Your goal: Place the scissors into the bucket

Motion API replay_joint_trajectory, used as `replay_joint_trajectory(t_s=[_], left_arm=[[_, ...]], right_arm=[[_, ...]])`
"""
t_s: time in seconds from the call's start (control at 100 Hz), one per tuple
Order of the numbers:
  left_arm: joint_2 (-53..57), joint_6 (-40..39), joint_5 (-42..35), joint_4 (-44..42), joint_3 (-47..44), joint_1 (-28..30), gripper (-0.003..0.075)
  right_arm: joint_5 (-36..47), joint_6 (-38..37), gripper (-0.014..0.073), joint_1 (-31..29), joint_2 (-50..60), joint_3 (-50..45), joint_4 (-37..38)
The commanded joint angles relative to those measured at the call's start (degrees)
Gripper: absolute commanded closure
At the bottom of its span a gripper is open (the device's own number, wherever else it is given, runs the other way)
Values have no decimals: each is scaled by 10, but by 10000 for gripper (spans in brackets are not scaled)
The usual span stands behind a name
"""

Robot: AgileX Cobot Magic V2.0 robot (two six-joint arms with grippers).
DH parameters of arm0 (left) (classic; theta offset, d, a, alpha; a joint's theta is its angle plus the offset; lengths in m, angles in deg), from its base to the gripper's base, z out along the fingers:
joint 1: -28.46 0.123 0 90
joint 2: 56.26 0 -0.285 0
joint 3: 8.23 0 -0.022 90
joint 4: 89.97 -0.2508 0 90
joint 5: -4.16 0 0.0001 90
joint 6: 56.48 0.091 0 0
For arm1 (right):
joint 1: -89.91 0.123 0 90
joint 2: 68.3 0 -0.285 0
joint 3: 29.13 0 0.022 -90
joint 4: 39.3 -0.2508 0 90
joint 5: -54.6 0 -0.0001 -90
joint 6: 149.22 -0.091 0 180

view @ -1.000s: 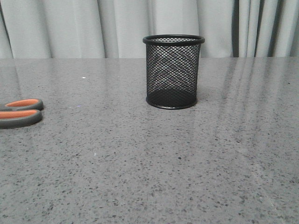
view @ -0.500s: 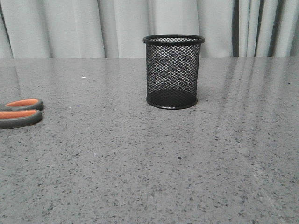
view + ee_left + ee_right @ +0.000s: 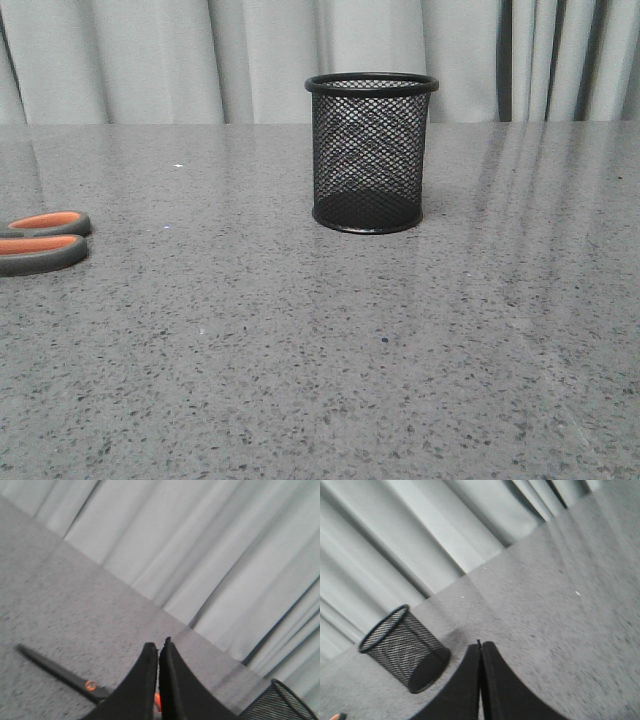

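The black wire-mesh bucket (image 3: pixel 371 152) stands upright at the middle back of the table, empty as far as I can see. The scissors (image 3: pixel 42 241) lie flat at the left edge of the front view, only their grey and orange handle loops showing. In the left wrist view the scissors' dark blade and pivot rivet (image 3: pixel 90 685) lie just beyond my left gripper (image 3: pixel 158 646), which is shut and empty above them. The bucket's rim (image 3: pixel 295 700) shows there too. My right gripper (image 3: pixel 481 644) is shut and empty, with the bucket (image 3: pixel 405 647) a short way off beside it. Neither gripper shows in the front view.
The grey speckled tabletop (image 3: pixel 330 340) runs back to a pale grey curtain (image 3: pixel 260 50) behind its far edge. Nothing else stands on it in these views.
The front view has shifted very slightly; the scissors and the bucket have not moved on the table.
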Motion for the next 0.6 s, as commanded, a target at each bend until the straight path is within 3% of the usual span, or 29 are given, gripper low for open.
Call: replay_joint_trajectory(t_s=[0.0,0.26,0.43,0.59], left_arm=[[-19,-4,14,-41,70,1,741],[-189,16,257,-253,305,1,741],[-291,83,394,-264,401,1,741],[-344,88,436,-264,429,1,741]], right_arm=[[-10,4,646,-3,-28,66,31],[-206,4,646,-3,-233,249,118],[-317,33,646,-3,-352,347,133],[-333,61,634,-3,-406,384,131]])
